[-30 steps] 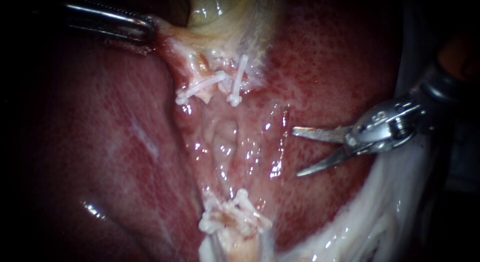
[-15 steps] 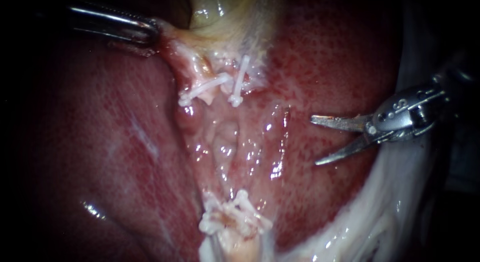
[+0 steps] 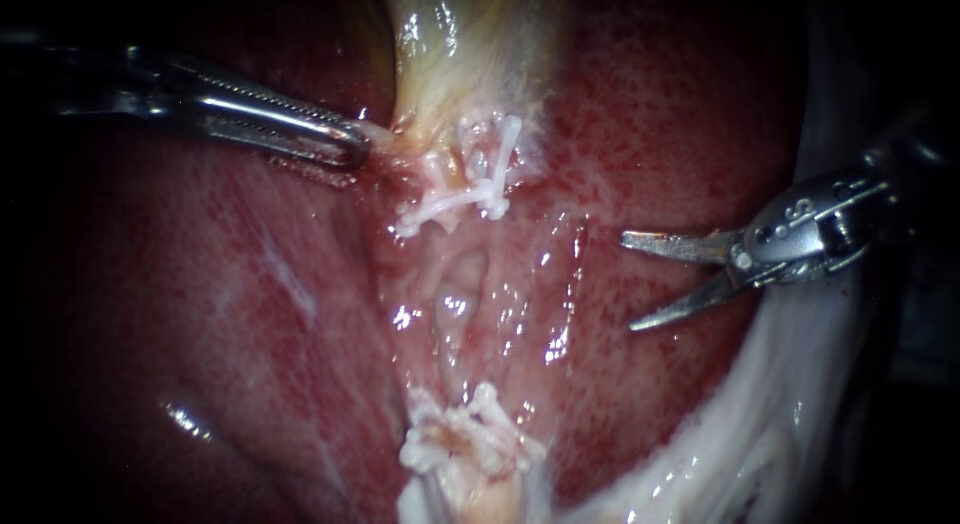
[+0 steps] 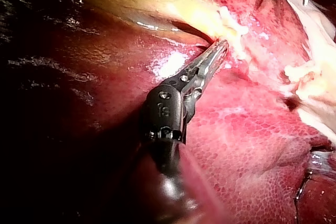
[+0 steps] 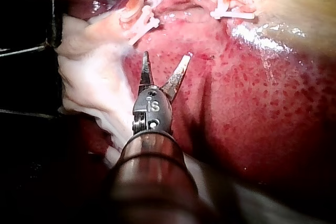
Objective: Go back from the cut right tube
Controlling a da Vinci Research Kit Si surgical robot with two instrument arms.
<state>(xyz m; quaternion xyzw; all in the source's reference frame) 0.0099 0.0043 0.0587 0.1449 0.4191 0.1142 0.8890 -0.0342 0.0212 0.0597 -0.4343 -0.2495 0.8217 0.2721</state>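
Now the slim steel right instrument (image 3: 627, 282) hangs well apart from the pale, white-clipped cut tube (image 3: 478, 174), its bladed pincer wide open and empty.
If it dips while retreating, the tips may scratch the dark red liver (image 3: 650, 114). The tube's stumps lie mid-view, long axis up-down; the left instrument (image 3: 362, 146) grips pale tissue beside them.

In the endoscope view the shaft of the left instrument (image 3: 362, 149) fades into darkness at the left edge, and its end effector's tip is buried in the gallbladder (image 3: 455, 54) tissue it clamps. The gallbladder runs off the top edge. The shaft of the right instrument (image 3: 627, 283) is lost in shadow. The lower clips (image 3: 470, 436) bunch too tightly to count; the tube stump (image 3: 478, 496) beneath them is cut by the bottom edge.
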